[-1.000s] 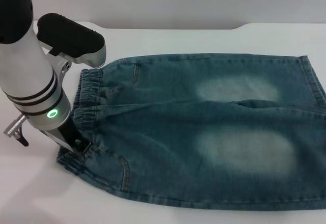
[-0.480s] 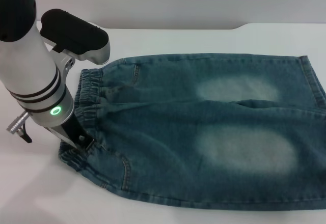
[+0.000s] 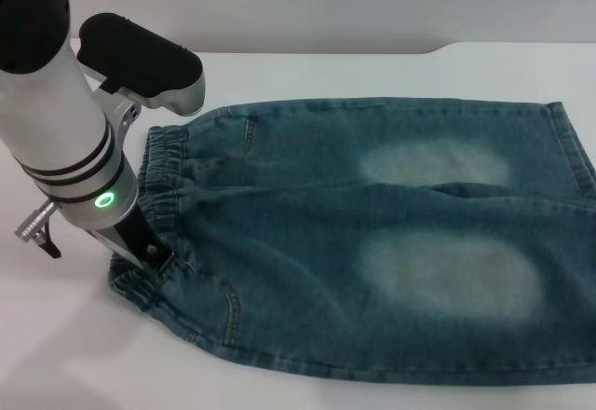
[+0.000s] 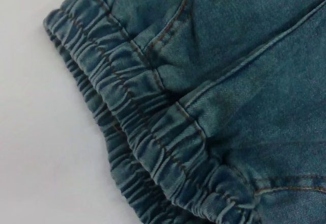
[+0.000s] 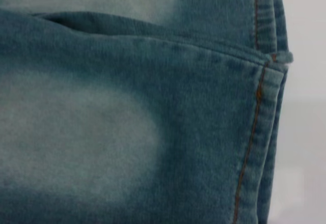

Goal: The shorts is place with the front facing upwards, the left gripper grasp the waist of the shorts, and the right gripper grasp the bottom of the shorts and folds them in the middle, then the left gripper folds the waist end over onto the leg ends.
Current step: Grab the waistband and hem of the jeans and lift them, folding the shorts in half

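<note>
The shorts (image 3: 372, 242) lie flat on the white table (image 3: 56, 354), spread across most of the scene, with the waist at the left and the leg ends running off toward the right. Their near edge runs along the near side of the table, from the near waist corner out to the right. At that near-left corner the left claw (image 3: 149, 259) is down on the elastic waistband (image 3: 158, 182), its dark tip touching the gathered denim; it is clenched on the cloth. The left wrist view shows only the gathered waistband (image 4: 153, 147) and a pocket seam lying on the table. Two pale faded patches mark the legs, one nearer and one farther, with the split between the legs (image 3: 484, 186) lying between them toward the right. The right wrist view shows a leg hem (image 5: 257, 132) with orange stitching close below; the right claw itself is not visible in any view. Beyond the shorts the table continues to its far edge.
</note>
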Controlling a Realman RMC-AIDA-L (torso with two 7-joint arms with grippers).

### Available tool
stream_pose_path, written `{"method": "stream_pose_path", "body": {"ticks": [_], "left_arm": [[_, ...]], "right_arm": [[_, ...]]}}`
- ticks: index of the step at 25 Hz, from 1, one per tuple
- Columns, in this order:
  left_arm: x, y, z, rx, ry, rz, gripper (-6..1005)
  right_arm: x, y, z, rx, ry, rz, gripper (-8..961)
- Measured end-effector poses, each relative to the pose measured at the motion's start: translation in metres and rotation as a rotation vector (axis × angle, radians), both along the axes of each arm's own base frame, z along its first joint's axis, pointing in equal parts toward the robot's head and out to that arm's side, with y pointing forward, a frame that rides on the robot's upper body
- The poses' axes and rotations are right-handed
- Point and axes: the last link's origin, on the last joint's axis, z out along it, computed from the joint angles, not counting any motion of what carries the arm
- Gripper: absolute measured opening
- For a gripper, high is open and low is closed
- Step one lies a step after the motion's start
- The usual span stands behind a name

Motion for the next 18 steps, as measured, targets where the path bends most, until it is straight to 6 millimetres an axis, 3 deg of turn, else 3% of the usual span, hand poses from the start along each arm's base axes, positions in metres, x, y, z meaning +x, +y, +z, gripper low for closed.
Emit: {"method": "stream_pose_path", "body": {"ticks": [18], "left_arm": [[0.000,-0.001,-0.002,-0.014,-0.002,-0.006,55]], "right_arm": [[0.010,0.001,-0.017,-0.027,0.049,-0.021,688]]}}
